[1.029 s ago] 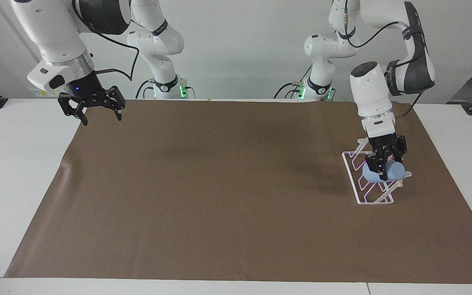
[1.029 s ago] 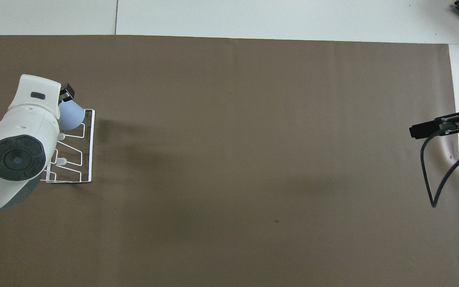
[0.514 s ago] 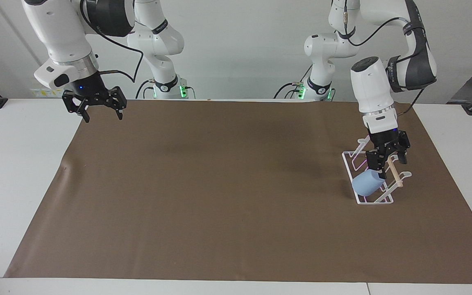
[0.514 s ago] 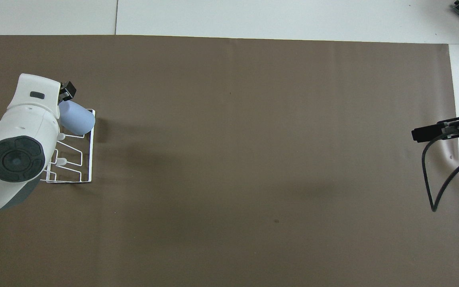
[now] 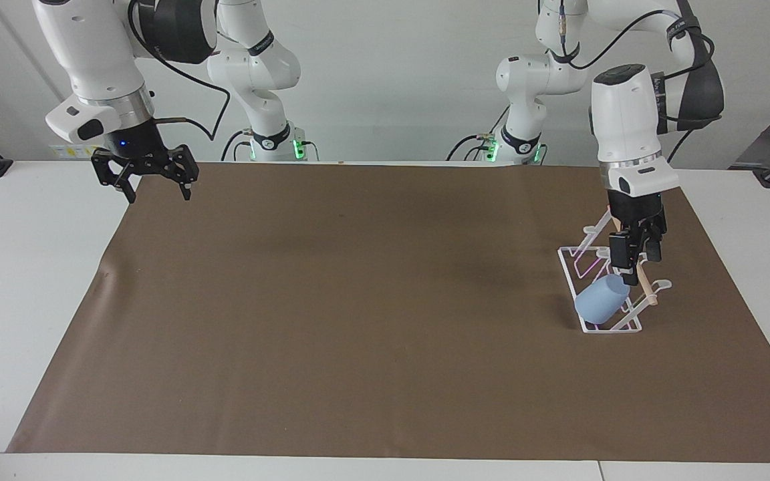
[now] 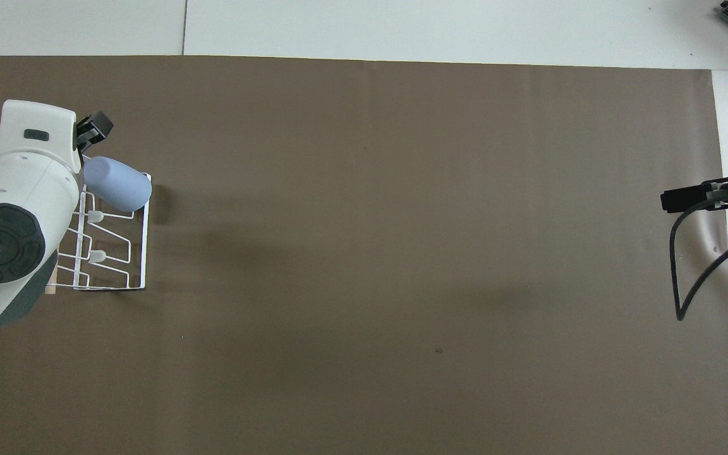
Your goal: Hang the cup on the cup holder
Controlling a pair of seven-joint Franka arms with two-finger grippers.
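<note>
The light-blue cup [image 5: 600,300] [image 6: 117,183] hangs tilted on a slanted prong of the white wire cup holder [image 5: 615,328] [image 6: 144,253], at the rack's end farther from the robots. The holder stands on the mat at the left arm's end of the table. My left gripper [image 5: 633,262] hovers just above the cup and the wooden dowel, open and holding nothing. In the overhead view the left arm's white wrist covers part of the rack. My right gripper [image 5: 154,190] waits open and raised over the mat's edge at the right arm's end.
A brown mat [image 5: 358,300] covers most of the white table [image 5: 24,280]. A black cable [image 6: 686,278] loops down from the right arm's wrist above the mat's edge.
The cup has left the left gripper and settled lower on the prong. The left gripper has risen off it. The right gripper has shifted slightly.
</note>
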